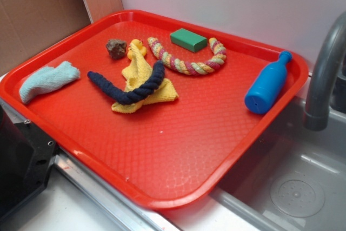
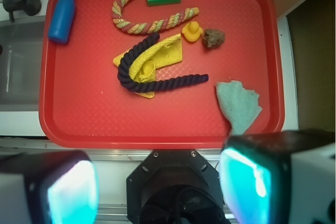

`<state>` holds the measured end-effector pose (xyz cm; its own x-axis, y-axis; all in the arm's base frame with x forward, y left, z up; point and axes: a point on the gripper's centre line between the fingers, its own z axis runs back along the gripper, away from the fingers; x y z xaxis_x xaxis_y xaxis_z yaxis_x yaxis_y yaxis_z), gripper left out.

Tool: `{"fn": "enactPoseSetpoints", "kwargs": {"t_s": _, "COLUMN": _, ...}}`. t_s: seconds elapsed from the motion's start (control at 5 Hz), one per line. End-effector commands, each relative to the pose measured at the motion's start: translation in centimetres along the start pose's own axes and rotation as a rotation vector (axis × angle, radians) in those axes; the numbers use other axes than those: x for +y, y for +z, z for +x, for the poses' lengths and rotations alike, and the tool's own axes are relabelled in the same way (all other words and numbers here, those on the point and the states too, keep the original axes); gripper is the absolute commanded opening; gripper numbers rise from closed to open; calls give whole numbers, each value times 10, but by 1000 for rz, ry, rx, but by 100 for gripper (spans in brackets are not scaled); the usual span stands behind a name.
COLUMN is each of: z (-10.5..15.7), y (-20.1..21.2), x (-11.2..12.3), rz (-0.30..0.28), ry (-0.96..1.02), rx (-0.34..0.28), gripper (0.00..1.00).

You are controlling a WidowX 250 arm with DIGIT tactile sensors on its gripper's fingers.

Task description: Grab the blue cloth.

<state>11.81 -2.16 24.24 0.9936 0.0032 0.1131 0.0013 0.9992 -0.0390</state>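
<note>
Wrist view first: the gripper hangs high above the tray's near rim, fingers spread wide with nothing between them. Just beyond, the blue cloth lies flat near the corner of the red tray, clear of everything else. Its long axis runs from a narrow end by the rim out to a broader, ragged end pointing toward the dark navy rope. Risk, I'd say: descending too close to the raised rim, so one finger lands on it and pinches only an edge. Farther out, the yellow cloth is the lookalike to avoid.
</note>
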Motion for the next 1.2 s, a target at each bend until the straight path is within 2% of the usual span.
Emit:
{"fn": "enactPoseSetpoints", "kwargs": {"t_s": 0.0, "z": 0, "y": 0, "x": 0, "rz": 0, "ry": 0, "rx": 0, "gripper": 100}}
{"fn": "enactPoseSetpoints", "kwargs": {"t_s": 0.2, "z": -13, "y": -45, "x": 45, "rz": 18, "ry": 213, "rx": -36, "gripper": 100}}
{"fn": "enactPoseSetpoints", "kwargs": {"t_s": 0.4, "z": -27, "y": -70, "x": 73, "rz": 35, "ry": 311, "rx": -115, "gripper": 100}}
{"fn": "enactPoseSetpoints", "kwargs": {"t_s": 0.6, "z": -42, "y": -114, "x": 98, "rz": 42, "ry": 401, "rx": -98, "gripper": 100}}
{"fn": "enactPoseSetpoints", "kwargs": {"t_s": 1.0, "z": -27, "y": -168, "x": 122, "rz": -2, "ry": 326, "rx": 17, "gripper": 100}}
